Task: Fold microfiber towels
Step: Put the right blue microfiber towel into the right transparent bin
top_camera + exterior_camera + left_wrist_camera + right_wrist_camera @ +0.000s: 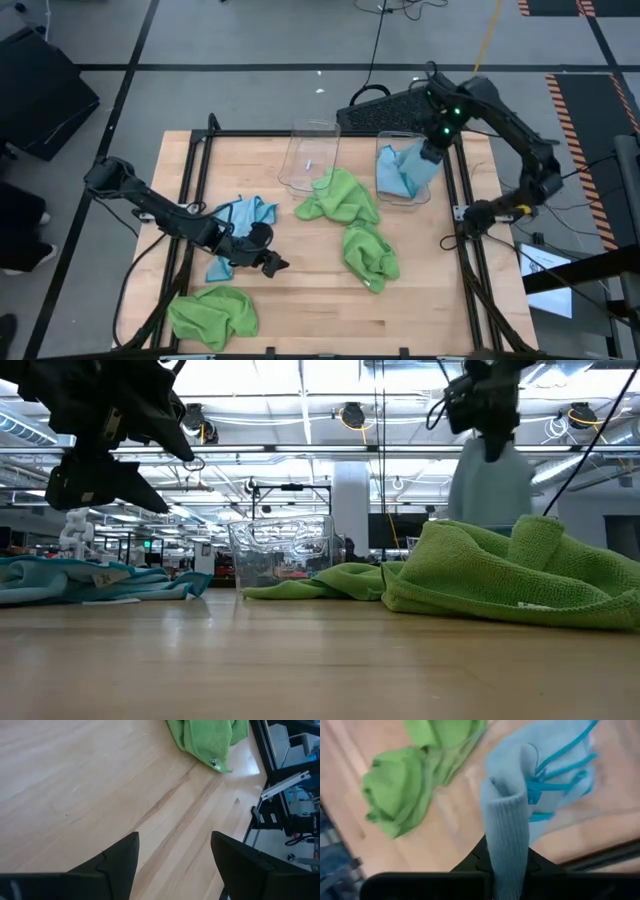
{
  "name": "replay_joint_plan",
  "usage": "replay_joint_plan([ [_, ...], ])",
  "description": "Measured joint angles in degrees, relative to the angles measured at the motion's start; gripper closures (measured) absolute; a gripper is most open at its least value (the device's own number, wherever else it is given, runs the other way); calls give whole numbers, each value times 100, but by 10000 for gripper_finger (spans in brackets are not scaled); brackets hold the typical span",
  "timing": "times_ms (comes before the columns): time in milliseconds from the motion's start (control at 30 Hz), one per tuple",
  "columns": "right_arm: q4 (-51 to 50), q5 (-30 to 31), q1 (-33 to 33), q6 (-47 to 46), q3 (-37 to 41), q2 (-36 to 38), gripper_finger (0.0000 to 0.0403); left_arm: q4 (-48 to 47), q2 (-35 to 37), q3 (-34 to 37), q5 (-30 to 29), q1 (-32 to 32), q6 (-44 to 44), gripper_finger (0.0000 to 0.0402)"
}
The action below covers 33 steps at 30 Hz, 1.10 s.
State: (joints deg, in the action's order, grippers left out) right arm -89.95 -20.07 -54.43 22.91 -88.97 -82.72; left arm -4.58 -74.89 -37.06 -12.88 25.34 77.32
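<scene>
A light blue microfiber towel (405, 170) is pinched in the closed right gripper (432, 152) and hangs below it, over a clear plastic bin (400, 168). The dangling cloth could be snagged on the bin wall or dragged across the green towels (350, 215) lying just beside it, since little slack is seen beneath the fingers. The left gripper (262, 250) is held with jaws apart and nothing between them, low over bare wood, with another blue towel (240, 215) just behind it and a green one (212, 312) near. Clear table is left ahead of it; the frame rail (466, 225) bounds the right side closely.
</scene>
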Motion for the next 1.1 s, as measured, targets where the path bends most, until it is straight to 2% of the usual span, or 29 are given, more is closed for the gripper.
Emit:
replay_joint_plan([
  [167,3,200,138,410,-166,-531,390,3,0,0,-53,-148,43,153],
  [567,-7,178,922,1570,-159,-1157,390,11,0,0,-327,-240,450,153],
  [767,0,-100,957,2012,22,-1482,390,11,0,0,-354,-240,504,153],
  [833,-15,73,964,2252,154,-1622,390,11,0,0,-372,-242,549,153],
  [967,211,857,925,2254,351,-1901,390,11,0,0,-399,-247,631,153],
  [1100,745,966,833,2236,507,-1965,388,7,0,0,-557,-247,683,153],
])
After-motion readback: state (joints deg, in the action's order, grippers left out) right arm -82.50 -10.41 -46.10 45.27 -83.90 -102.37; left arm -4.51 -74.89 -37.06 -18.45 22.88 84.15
